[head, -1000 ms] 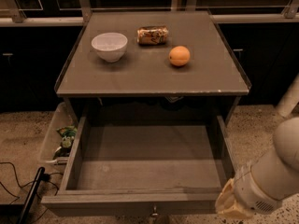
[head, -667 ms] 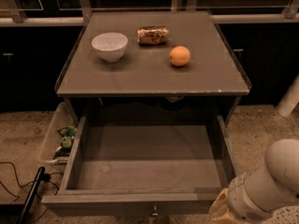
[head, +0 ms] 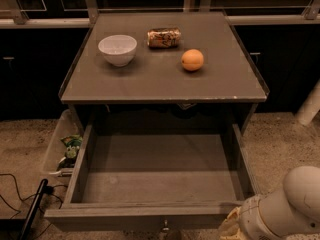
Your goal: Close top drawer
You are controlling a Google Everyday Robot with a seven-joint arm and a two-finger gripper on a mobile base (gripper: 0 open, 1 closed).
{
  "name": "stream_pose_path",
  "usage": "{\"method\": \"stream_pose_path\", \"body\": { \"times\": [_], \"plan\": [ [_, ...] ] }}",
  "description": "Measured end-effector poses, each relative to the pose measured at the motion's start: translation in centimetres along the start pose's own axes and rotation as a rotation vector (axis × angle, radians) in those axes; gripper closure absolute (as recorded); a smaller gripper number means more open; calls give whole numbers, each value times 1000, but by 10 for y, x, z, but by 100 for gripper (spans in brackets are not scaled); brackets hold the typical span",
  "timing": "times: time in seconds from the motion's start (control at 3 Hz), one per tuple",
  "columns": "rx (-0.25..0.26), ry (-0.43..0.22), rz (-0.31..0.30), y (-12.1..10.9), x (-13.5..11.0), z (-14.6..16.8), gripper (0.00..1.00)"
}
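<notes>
You have the top drawer pulled far out from under the table, with the gripper low before the table's right front corner, by the drawer's front panel; whether it is open or closed cannot be told.

Grey top drawer, white bowl, orange fruit, cream claw lower right

arm: white and rounded, in the near right corner, cut off by the right and bottom borders, slanting down and leftward.
wrist: paler, narrower section just left of the rounded link, set lower.
gripper: cream-coloured, at the arm's left end, near right, very low, partly past the bottom border.
</notes>
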State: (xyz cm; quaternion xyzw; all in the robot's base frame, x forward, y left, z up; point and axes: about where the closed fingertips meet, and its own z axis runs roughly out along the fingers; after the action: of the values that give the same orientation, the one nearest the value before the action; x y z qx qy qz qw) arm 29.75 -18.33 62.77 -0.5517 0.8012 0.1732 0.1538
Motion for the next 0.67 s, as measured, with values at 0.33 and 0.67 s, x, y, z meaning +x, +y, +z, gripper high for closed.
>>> {"method": "stream_pose_path", "body": {
  "times": [0.33,0.67],
  "plan": [
    [-5,5,0,2,0,-1,59],
    [-5,5,0,2,0,-1,35]
  ]
}}
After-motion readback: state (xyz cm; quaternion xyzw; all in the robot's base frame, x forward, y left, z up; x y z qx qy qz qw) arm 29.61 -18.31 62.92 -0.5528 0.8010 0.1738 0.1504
